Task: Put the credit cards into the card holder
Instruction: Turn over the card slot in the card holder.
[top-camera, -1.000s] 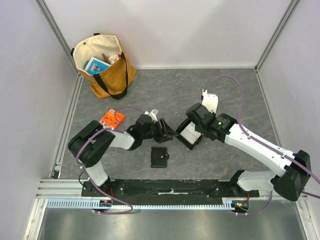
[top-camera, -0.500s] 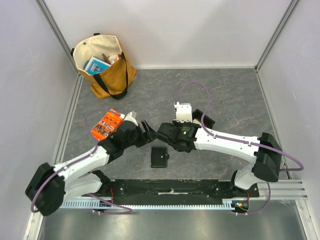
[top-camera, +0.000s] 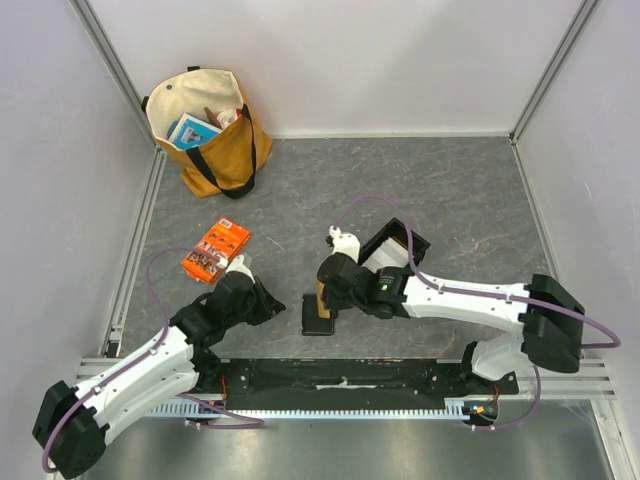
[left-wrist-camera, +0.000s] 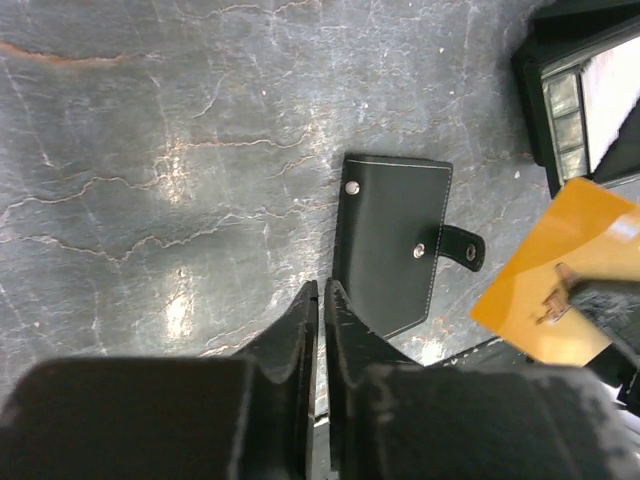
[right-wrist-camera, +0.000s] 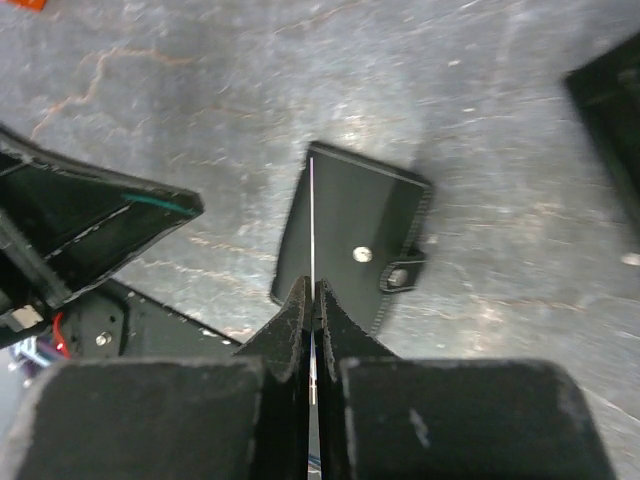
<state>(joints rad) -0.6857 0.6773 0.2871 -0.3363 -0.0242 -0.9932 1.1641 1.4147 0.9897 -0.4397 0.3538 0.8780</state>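
Right wrist: right pincer (right-wrist-camera: 312, 292) clamped on card (right-wrist-camera: 312, 215), edge-on; holder (right-wrist-camera: 352, 240) flat just beyond tips, folded. At holder's edge, left pincer (left-wrist-camera: 320, 295) closed, empty. Judgement: open holder before inserting.

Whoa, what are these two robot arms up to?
The right gripper is pinching a tan-orange credit card just above the black card holder, which lies folded flat. It looks ready to put the card in, but the holder isn't open yet. The left gripper is shut and empty, right beside the holder. More whitish cards sit in the black tray nearby.
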